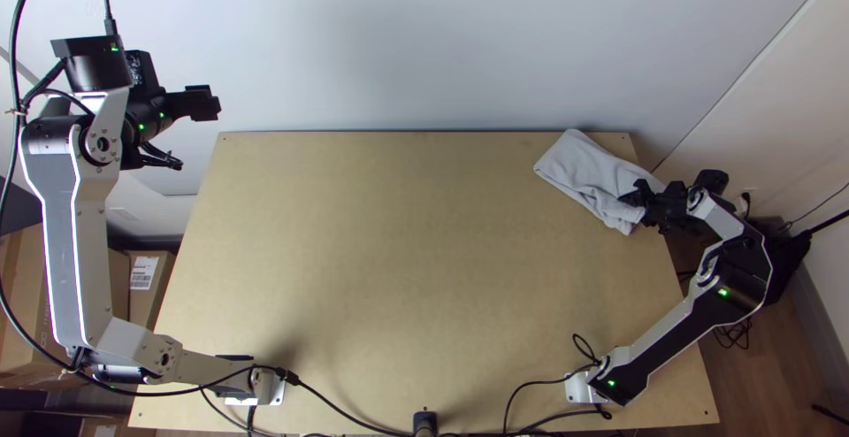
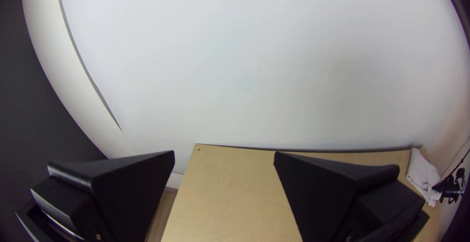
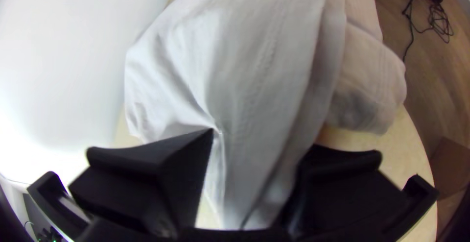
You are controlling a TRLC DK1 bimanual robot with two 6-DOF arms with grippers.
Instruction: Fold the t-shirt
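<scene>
T-shirt at tbl's far-R corner, long axis diag., far-L to near-R.

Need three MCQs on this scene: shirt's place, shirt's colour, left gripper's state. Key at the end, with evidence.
1. Where is the T-shirt?
A) Near left edge of the table
B) Near far right corner
C) Middle

2. Its colour?
A) Red
B) Black
C) White to pale grey

3. Left gripper?
A) Jaws open
B) Jaws shut
C) Jaws shut on cloth

Key:
1 B: top view has it by that corner.
2 C: the fabric looks pale in the top view.
3 A: the jaws stand wide apart in the left wrist view.
</scene>
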